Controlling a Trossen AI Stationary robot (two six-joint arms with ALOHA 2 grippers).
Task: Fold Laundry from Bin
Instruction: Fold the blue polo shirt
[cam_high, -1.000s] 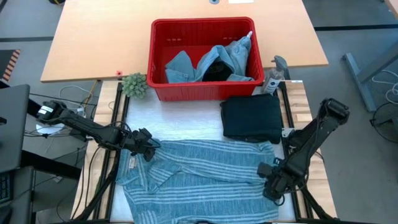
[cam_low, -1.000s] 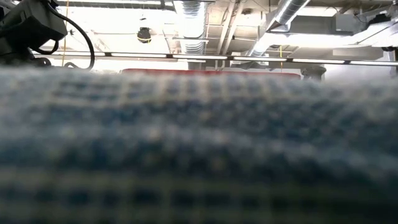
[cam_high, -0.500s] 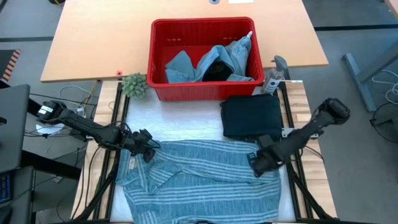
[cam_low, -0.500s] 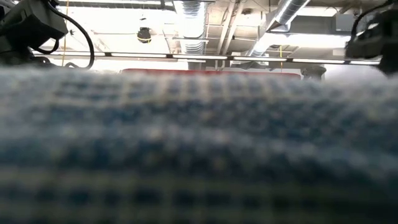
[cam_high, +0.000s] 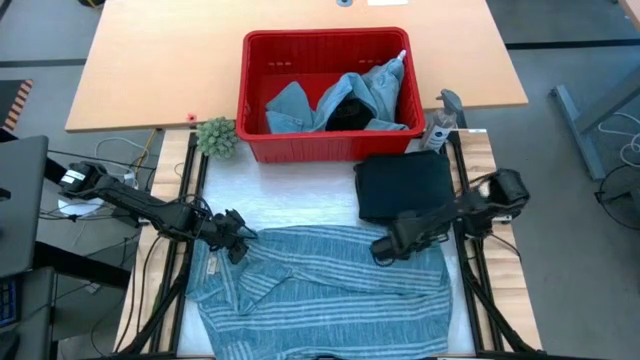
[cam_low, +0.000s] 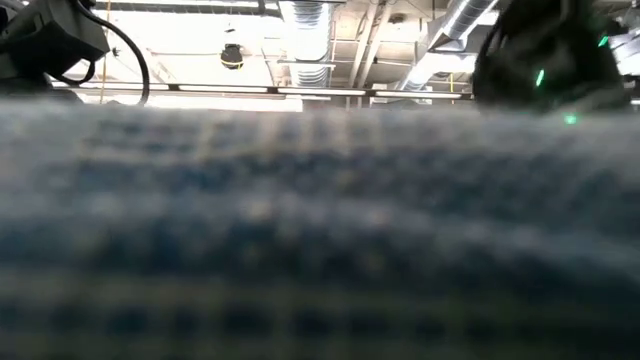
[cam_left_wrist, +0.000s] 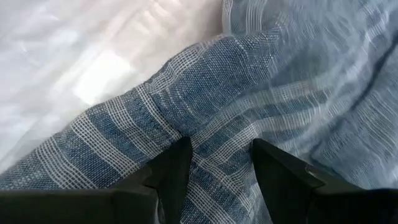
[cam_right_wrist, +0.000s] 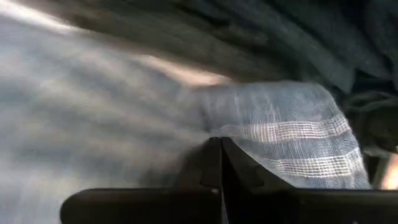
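Clearly the striped cloth (cam_high: 320, 285) was a light, limp thing that would sag and crease wherever it was lifted, so I judged the best holds to be its edges and corners, pinched through a fold of fabric and not the flat middle. It lay spread and rumpled on the white table (cam_high: 300, 195) in front of the red bin (cam_high: 325, 45), which held more laundry (cam_high: 340, 100), pale denim and a dark piece in a heap. A black garment (cam_high: 405, 188), already folded, sat between the bin and the striped cloth on the right side.

The left gripper (cam_high: 237, 238) reached low from the table's left edge to the cloth's upper left corner; in the left wrist view its fingers (cam_left_wrist: 171, 177) stood apart with the fabric lying loose between them, not pinched. The right gripper (cam_high: 383, 249) was stretched inward from the right, lying nearly flat over the cloth's upper right part, just beside the black garment. Its fingers (cam_right_wrist: 217, 165) were pressed together, and whether any fabric was caught between them could not be made out. A small green plant (cam_high: 216, 137) stood by the bin's left corner.
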